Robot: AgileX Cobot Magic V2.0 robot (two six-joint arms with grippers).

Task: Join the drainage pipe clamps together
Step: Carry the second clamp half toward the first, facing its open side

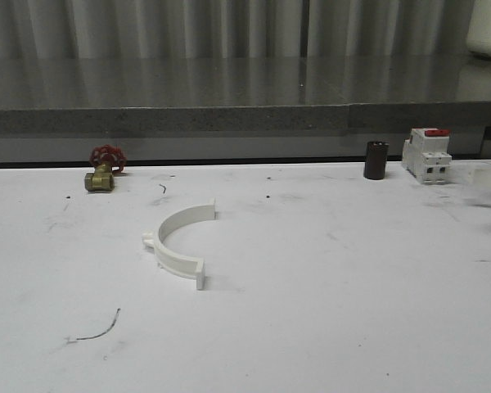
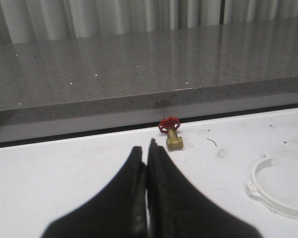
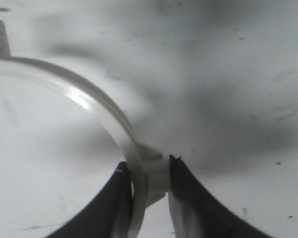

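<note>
One white half-ring drainage pipe clamp [image 1: 180, 217] lies flat on the white table, left of centre, its open side facing right and a small lug on its left. The left wrist view shows the same clamp [image 2: 280, 208] off to the side of my left gripper [image 2: 145, 148], which is shut with nothing between its fingers and hangs above bare table. In the right wrist view my right gripper [image 3: 148, 166] is shut on a second white clamp half [image 3: 89, 101], pinching it at its side lug and holding it above the table.
A brass valve with a red handwheel [image 1: 103, 170] sits at the back left. A dark cylinder [image 1: 376, 160] and a white switch with a red top [image 1: 426, 154] stand at the back right. A grey stone ledge [image 1: 229, 119] bounds the table's far side. A thin wire scrap [image 1: 98, 332] lies front left.
</note>
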